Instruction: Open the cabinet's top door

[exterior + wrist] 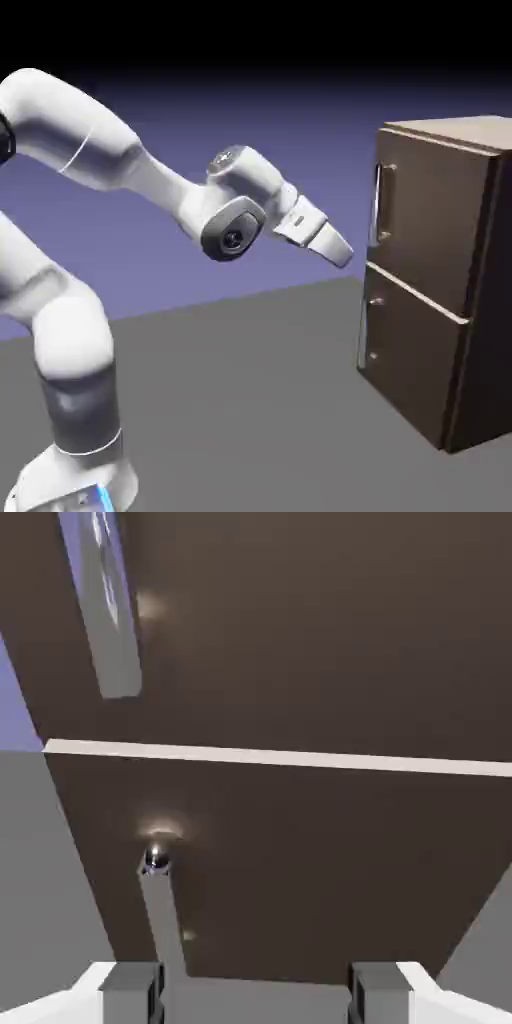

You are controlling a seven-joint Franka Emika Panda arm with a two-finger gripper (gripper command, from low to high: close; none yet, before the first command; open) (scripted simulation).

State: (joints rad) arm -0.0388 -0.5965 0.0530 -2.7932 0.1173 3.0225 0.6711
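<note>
Two fingers point(131, 994) hover clear of the top door point(432, 222).

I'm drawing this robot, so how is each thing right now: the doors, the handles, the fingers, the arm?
Top door: closed
Bottom door: closed
Top handle: upright on its door, nothing gripping it
Bottom handle: upright on its door, nothing gripping it
Fingers: open, nothing between them
Arm: bent, reaching toward the cabinet, not touching it
</note>
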